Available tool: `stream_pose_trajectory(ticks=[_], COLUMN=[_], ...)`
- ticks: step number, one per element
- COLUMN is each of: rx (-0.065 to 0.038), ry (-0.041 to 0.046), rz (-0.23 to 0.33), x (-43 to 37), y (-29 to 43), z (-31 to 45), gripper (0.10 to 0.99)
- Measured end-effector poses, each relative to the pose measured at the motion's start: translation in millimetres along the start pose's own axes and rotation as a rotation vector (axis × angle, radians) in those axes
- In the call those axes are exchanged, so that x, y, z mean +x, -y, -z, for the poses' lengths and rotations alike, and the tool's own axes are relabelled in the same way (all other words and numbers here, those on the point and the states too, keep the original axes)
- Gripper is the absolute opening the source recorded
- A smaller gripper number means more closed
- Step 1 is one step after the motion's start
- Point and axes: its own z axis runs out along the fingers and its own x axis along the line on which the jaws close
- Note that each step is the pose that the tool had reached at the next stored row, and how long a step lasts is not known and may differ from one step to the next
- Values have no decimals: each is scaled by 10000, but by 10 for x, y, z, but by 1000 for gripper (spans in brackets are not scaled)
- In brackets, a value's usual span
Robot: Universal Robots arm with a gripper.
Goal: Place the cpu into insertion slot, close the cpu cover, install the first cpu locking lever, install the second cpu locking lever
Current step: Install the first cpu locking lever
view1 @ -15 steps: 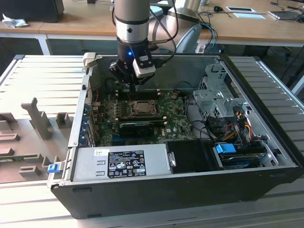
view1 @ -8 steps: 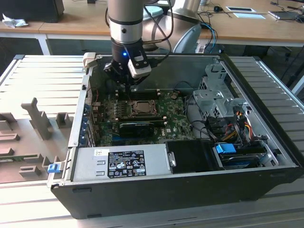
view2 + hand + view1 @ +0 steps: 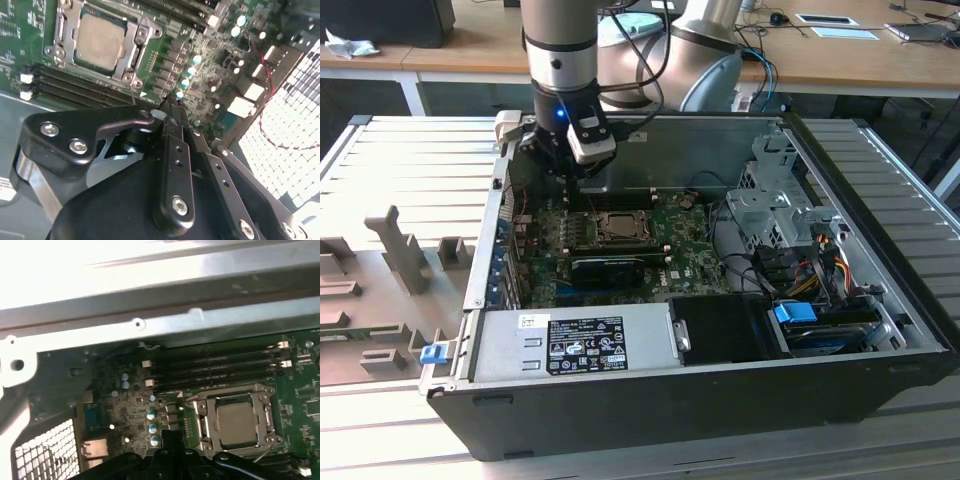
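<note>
The cpu (image 3: 100, 40) shows its pale metal face inside the insertion slot (image 3: 620, 228) on the green board. The silvery cpu cover (image 3: 135, 54) lies flat around it, with the chip showing through its window. In the first wrist view the cpu (image 3: 235, 422) and cpu cover (image 3: 205, 415) sit just beyond my fingertips. My gripper (image 3: 171, 106) hangs over the board beside the socket, on the exterior view's left of it. Its black fingers (image 3: 175, 150) meet at the tip with nothing between them. In the exterior view the gripper (image 3: 564, 190) is low inside the case, near the rear wall.
Long black memory slots (image 3: 215, 362) run between the socket and the case's metal wall (image 3: 200, 325). A black card (image 3: 610, 268) lies in front of the socket. The power supply (image 3: 570, 345), a drive cage (image 3: 770, 210) and coloured cables (image 3: 820, 262) stand around the board.
</note>
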Motion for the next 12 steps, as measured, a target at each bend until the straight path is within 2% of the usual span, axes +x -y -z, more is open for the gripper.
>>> stream_pose_trajectory(ticks=[6, 10, 12], rx=[0, 0, 0], ry=[-8, -20, -22], rz=[181, 459, 495], x=[31, 9, -61], y=[-174, -195, -205], z=[-15, -18, -20], gripper=[106, 106, 106])
